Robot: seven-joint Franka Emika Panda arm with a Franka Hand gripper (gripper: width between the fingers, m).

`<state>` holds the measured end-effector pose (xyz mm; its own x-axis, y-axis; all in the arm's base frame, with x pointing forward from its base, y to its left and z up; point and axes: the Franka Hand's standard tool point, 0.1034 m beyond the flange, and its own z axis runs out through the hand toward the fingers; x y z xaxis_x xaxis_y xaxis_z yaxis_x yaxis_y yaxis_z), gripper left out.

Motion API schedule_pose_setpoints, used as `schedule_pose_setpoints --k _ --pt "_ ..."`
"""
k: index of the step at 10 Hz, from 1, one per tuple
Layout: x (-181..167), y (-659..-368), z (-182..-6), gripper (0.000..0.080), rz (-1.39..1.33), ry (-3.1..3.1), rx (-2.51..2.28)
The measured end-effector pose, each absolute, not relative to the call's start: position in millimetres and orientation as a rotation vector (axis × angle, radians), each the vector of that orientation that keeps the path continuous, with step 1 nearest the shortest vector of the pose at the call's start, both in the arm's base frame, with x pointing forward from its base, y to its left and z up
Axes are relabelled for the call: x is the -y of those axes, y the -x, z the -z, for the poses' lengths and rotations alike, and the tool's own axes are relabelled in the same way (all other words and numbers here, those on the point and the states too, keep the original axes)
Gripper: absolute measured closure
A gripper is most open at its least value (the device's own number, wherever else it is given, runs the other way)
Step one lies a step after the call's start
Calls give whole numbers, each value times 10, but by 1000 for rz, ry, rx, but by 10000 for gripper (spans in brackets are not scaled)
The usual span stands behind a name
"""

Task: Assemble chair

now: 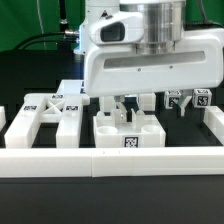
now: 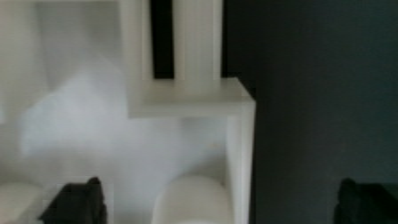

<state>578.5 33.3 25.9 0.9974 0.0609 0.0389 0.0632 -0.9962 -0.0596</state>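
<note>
Long glossy white rail [image 1: 110, 162] sits nearest; behind it, blocky X-braced frame [image 1: 42, 118] on the left, gripper [image 1: 124, 108] over the middle block [image 1: 128, 136], fingers spread wide.

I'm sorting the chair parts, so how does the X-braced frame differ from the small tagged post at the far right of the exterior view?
The X-braced frame is large, with crossed bars; the post is a small solid block. The frame lies near the front rail; the post sits farther back. Both are glossy white with black-and-white tags.
</note>
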Motion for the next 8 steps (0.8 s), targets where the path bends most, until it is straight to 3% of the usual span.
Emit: schedule_pose_setpoints --k 3,6,7,8 --pt "-352 -5765 -101 150 73 3078 129" --pt "-349 -5765 -62 150 111 3079 129" --pt "-350 -5764 -60 266 111 3079 129" --pt "-350 -5764 -60 266 111 3079 129"
